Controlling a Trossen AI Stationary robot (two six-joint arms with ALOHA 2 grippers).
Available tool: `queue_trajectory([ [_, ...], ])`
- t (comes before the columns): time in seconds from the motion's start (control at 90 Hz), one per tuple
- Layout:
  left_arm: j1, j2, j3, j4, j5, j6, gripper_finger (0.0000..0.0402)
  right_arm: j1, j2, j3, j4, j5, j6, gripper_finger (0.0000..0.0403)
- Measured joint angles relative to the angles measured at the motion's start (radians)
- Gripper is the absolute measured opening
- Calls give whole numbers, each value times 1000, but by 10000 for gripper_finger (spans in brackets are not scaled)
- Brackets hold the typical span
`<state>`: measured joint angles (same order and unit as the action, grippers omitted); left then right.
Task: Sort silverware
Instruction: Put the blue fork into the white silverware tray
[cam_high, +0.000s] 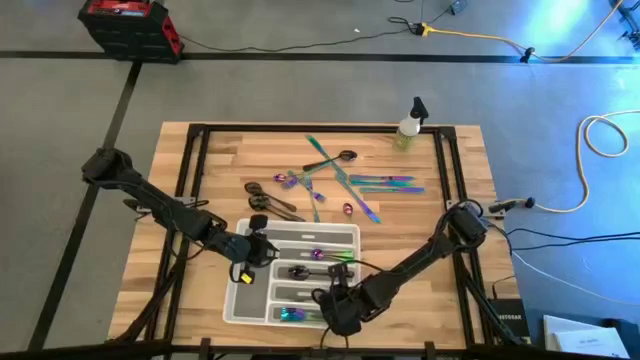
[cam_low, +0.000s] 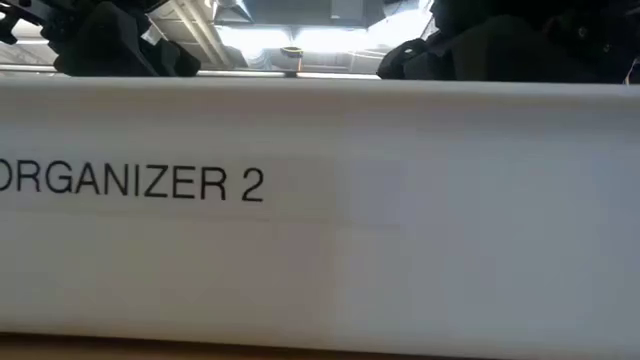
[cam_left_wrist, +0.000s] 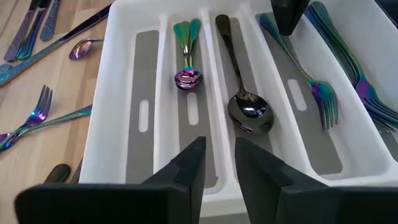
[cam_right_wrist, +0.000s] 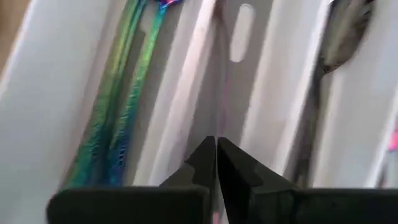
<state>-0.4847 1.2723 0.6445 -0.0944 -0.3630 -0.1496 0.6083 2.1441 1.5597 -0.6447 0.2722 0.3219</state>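
Note:
The white tray (cam_high: 240, 300) lies at the table's near side. Its long compartments hold silverware: two small iridescent spoons (cam_left_wrist: 187, 76), a dark spoon (cam_left_wrist: 249, 112), one iridescent fork (cam_left_wrist: 311, 84) and several more forks (cam_left_wrist: 364, 87). More silverware (cam_high: 340, 178) lies loose on the wood beyond the tray. My left gripper (cam_left_wrist: 219, 165) hovers open over the tray's left end with nothing between its fingers. My right gripper (cam_right_wrist: 216, 149) is over the tray's near right part (cam_high: 335, 302), shut on the single fork. In the low view the tray's wall (cam_low: 320, 220) blocks the scene. My right gripper pinches the single fork's handle (cam_left_wrist: 292, 50) near its free end, coming from above with the fingers pointing down. In the right wrist view the fork shows only as a thin edge (cam_right_wrist: 217, 118) running out from between the shut fingers. Its tines (cam_left_wrist: 326, 106) lie low in the compartment.
A small spray bottle (cam_high: 410, 125) stands at the table's far edge, right of centre. The loose silverware spreads across the table's middle. The compartment (cam_left_wrist: 142, 106) nearest the loose pieces holds nothing. Bare wood shows at the table's left (cam_high: 160, 230) and right (cam_high: 470, 170).

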Motion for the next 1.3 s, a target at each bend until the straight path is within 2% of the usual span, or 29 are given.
queue_trajectory([
  [0.3, 0, 0, 0, 0, 0, 0, 72, 0, 0, 0, -3, -19, 25, 0],
  [0.5, 0, 0, 0, 0, 0, 0, 72, 15, -13, 18, -27, 94, 11, 0],
  [0.611, 0, 0, 0, 1, 0, 1, 72, 8, 7, 16, -67, 50, 26, 0],
  [1.3, 0, 0, 0, 0, 0, 0, 72, 6, 13, 16, -52, -7, 33, 0],
])
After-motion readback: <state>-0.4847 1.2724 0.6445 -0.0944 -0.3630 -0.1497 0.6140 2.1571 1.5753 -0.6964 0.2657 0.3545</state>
